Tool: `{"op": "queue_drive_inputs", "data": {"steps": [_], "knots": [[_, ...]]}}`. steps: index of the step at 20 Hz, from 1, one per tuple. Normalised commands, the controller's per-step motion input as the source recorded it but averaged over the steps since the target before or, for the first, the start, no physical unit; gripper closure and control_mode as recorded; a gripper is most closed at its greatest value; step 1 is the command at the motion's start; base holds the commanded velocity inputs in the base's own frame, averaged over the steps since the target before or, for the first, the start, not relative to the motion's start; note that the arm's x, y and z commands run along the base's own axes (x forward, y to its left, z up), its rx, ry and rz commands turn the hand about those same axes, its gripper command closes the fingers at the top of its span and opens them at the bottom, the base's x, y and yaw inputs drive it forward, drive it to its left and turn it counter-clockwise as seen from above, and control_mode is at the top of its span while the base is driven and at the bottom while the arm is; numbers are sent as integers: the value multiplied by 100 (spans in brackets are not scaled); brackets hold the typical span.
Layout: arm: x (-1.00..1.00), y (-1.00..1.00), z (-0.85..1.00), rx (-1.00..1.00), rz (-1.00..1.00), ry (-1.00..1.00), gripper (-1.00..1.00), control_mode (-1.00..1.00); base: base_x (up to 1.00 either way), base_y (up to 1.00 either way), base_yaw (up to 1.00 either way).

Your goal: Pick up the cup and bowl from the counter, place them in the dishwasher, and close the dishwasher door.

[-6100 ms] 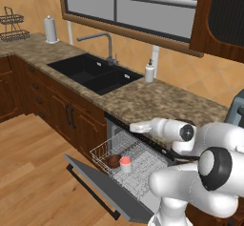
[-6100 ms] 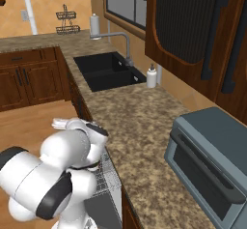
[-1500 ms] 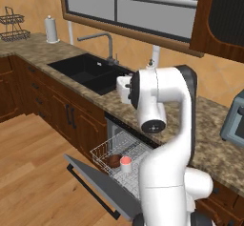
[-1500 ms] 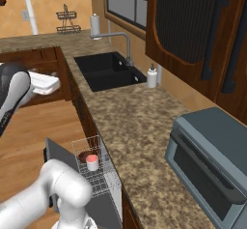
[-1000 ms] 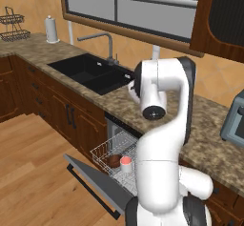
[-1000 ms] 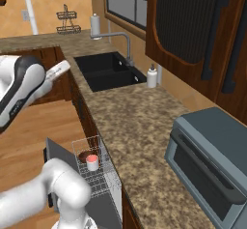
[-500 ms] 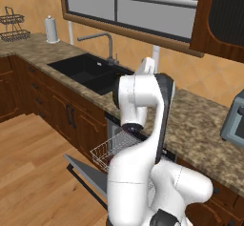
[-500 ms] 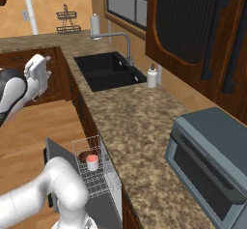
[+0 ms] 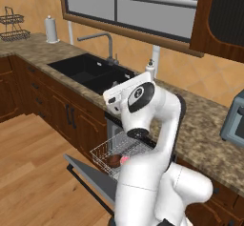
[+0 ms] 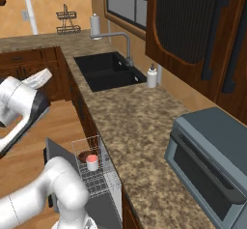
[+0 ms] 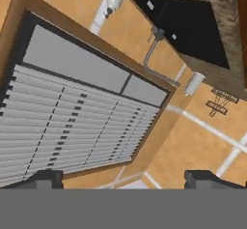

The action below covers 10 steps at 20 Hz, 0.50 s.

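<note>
The dishwasher (image 9: pixel 110 149) stands open under the counter (image 10: pixel 126 121) with its white wire rack pulled out. The reddish-brown bowl (image 10: pixel 85 155) and the white cup (image 10: pixel 92 163) with its pinkish inside sit side by side in that rack; they show again as bowl (image 9: pixel 114 160) and cup (image 9: pixel 125 159). The dark dishwasher door (image 9: pixel 89 182) is only partly lowered, slanting over the wooden floor. My gripper (image 11: pixel 124 181) is open and empty, fingertips (image 11: pixel 47 178) wide apart, facing the window blinds and faucet. The white hand (image 10: pixel 39 78) is raised left of the counter.
A black sink (image 9: pixel 89 71) with a faucet (image 9: pixel 102 41) lies left of the dishwasher. A soap dispenser (image 9: pixel 150 69) stands behind it, and a paper-towel roll (image 9: pixel 51 28) and a wire rack (image 9: pixel 12 24) sit far left. A grey toaster oven (image 10: pixel 212 158) takes the counter's right end.
The arm has risen and stands upright over the open dishwasher. The gripper stayed open. Cup and bowl have not moved in the rack.
</note>
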Motion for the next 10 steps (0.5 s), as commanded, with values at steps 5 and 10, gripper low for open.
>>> {"op": "queue_drive_inputs", "data": {"steps": [5,10], "knots": [[0,41,-1,83,46,1,-100,-100,0,0,0],[1,32,0,79,50,15,-100,-100,0,0,0]]}}
